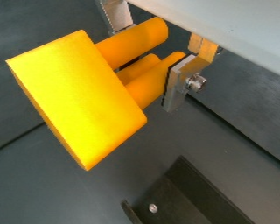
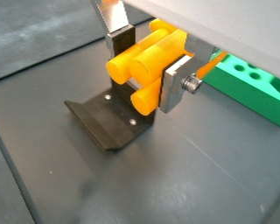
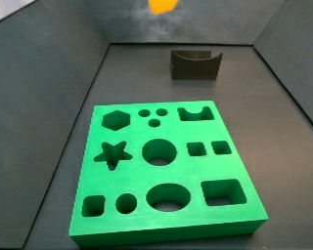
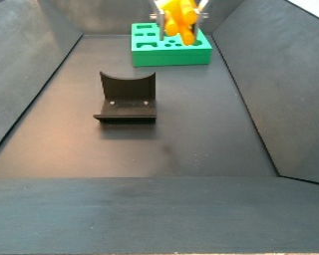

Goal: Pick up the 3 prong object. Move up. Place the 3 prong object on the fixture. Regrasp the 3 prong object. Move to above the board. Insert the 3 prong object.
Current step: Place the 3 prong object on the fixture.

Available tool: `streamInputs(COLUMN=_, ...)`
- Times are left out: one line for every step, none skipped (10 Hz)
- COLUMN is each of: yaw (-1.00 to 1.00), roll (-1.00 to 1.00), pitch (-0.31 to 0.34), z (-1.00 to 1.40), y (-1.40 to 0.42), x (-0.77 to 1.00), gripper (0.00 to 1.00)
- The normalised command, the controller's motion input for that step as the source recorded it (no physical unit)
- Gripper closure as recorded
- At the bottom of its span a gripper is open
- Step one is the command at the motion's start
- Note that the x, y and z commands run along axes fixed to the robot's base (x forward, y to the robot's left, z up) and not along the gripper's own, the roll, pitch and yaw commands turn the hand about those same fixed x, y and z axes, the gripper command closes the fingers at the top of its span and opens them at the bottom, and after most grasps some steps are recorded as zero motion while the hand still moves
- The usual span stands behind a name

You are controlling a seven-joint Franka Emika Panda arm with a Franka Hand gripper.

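My gripper [image 1: 149, 54] is shut on the 3 prong object [image 1: 84, 92], an orange-yellow piece with a flat slab end and three thick round prongs. The silver fingers [image 2: 174, 83] clamp the prongs from both sides. In a wrist view the prong ends [image 2: 133, 63] hang in the air above the fixture [image 2: 108, 122], a dark notched block on the floor. In both side views the piece [image 4: 179, 22] [image 3: 162, 5] hangs high, near the top edge. The fixture [image 4: 127, 97] [image 3: 195, 62] stands apart from the green board [image 3: 166, 171] [image 4: 149, 50].
Dark sloping walls [image 4: 36, 80] enclose the grey floor on both sides. The board's corner [image 2: 254, 87] lies close beside the gripper in a wrist view. The fixture's base plate with a screw [image 1: 189, 197] shows below the piece.
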Motion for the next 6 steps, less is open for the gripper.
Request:
streamInputs(yaw=0.15, roll=-0.01, pitch=0.027, z=-0.02, y=-0.08, x=1.0, gripper=1.0)
streamInputs(yaw=0.11, roll=-0.01, pitch=0.039, z=-0.02, y=-0.07, x=1.0, gripper=1.0)
streamInputs(yaw=0.07, roll=0.0, pitch=0.062, z=-0.02, y=-0.06, x=1.0, gripper=1.0)
streamInputs(yaw=0.05, roll=0.01, pitch=0.079, z=-0.01, y=-0.05, x=1.0, gripper=1.0)
streamInputs(yaw=0.03, roll=0.02, pitch=0.101, z=-0.01, y=-0.04, x=1.0, gripper=1.0)
streamInputs(yaw=0.03, roll=0.03, pitch=0.111, z=-0.01, y=-0.04, x=1.0, gripper=1.0)
